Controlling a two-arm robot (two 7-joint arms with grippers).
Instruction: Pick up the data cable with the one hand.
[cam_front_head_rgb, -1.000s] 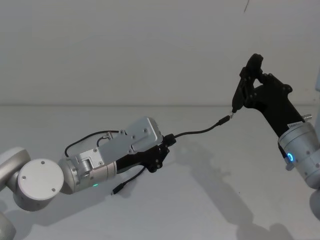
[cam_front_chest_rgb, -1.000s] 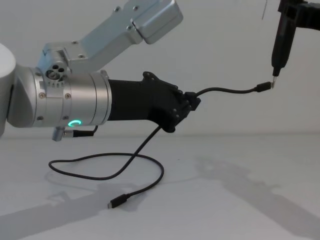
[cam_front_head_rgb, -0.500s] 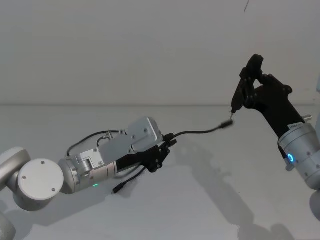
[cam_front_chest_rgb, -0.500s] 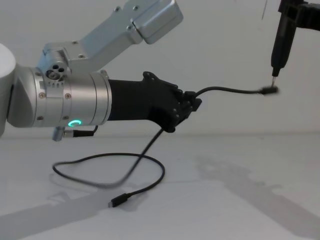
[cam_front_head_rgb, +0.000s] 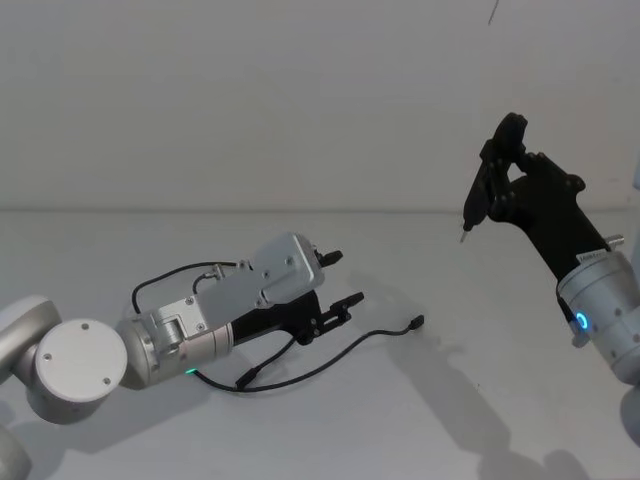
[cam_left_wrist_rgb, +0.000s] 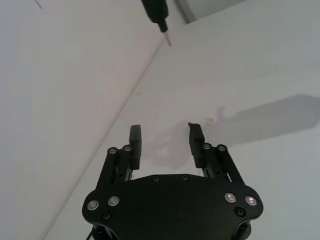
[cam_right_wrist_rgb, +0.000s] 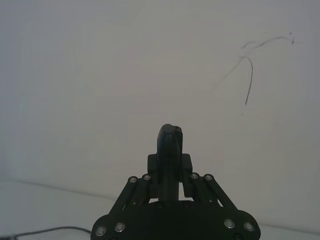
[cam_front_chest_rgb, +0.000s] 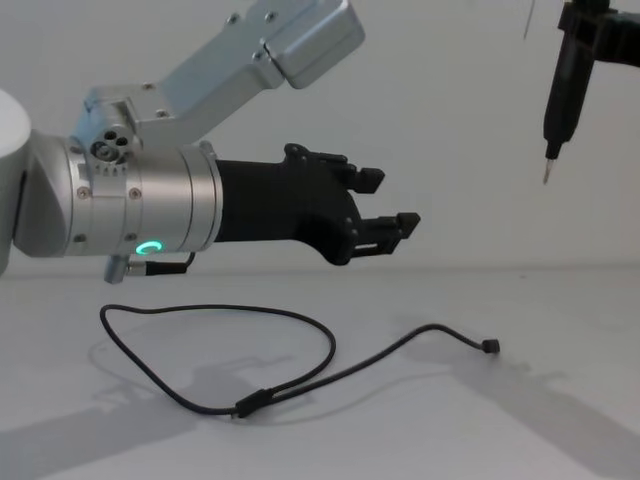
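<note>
White table (cam_front_head_rgb: 480, 400) with the dropped data cable (cam_front_chest_rgb: 300, 385), no longer in the left pincer (cam_front_chest_rgb: 385, 205), fingers apart.

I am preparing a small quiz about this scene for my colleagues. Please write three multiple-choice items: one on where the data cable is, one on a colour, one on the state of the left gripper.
1. Where is the data cable?
A. lying on the table
B. clamped in the left gripper
C. hanging from the right gripper

2. What colour is the ring light on the left wrist?
A. red
B. green
C. yellow

3. How do the fingers of the left gripper stand?
A. shut on the cable
B. shut on nothing
C. open, holding nothing

Answers:
1 A: in the chest view the whole cable lies in a loose curve on the white table, below the gripper and apart from it.
2 B: a green arc glows on the silver wrist.
3 C: the left wrist view shows a bare gap between the two fingers.

The right gripper is raised at the right, away from the cable.
</note>
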